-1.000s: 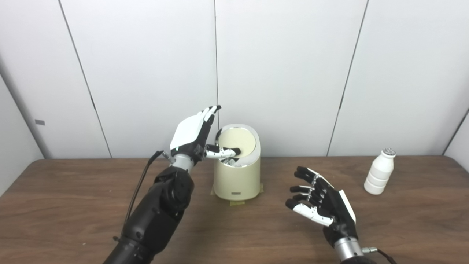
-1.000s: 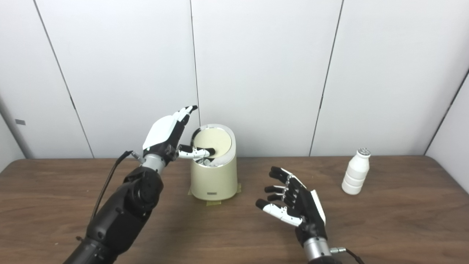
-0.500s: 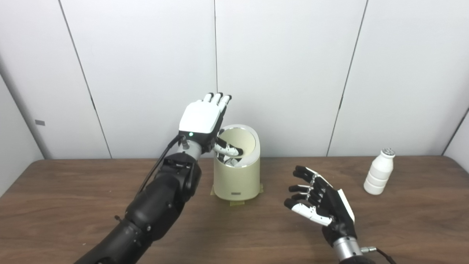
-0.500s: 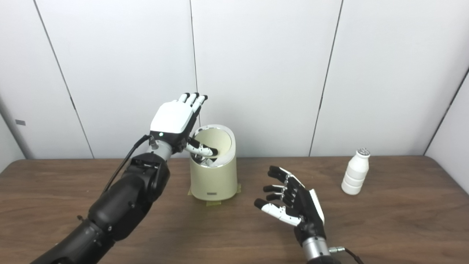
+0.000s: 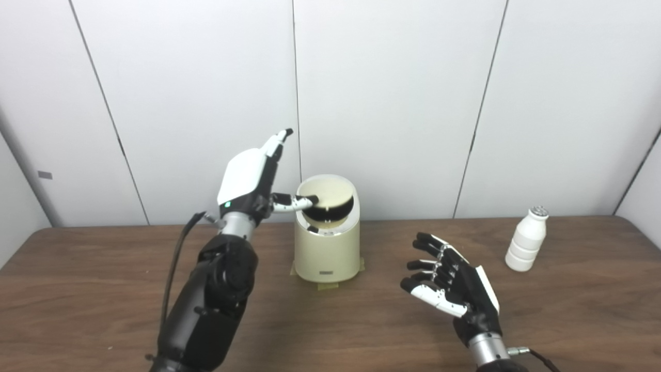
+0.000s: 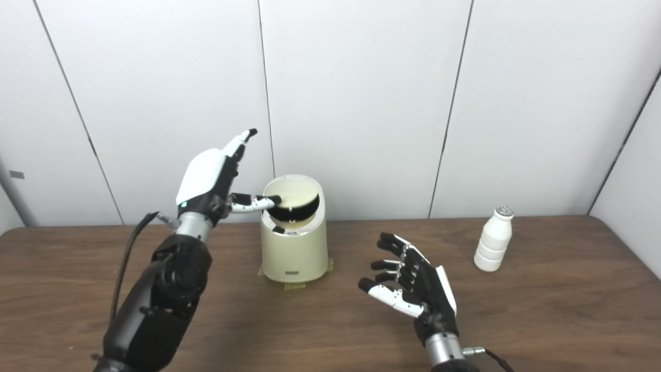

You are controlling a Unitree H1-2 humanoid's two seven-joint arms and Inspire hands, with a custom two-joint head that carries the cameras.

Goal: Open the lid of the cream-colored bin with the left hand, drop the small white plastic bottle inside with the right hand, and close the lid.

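Two hands: fingers spread, holding nothing.
Left hand (image 5: 247,181): thumb at bin (image 5: 327,248) lid (image 5: 330,196) — tilted.
Right hand (image 5: 454,289): between bin and bottle (image 5: 525,246).

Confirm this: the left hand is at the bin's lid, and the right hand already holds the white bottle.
Not quite. The right hand is open and holds nothing; the white bottle stands on the table, as the left eye view shows. The left hand is at the bin's lid.

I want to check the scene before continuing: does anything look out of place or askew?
Only the bin's swing lid sits tilted, a dark gap below it, at the left hand's thumb. The bottle stands upright.
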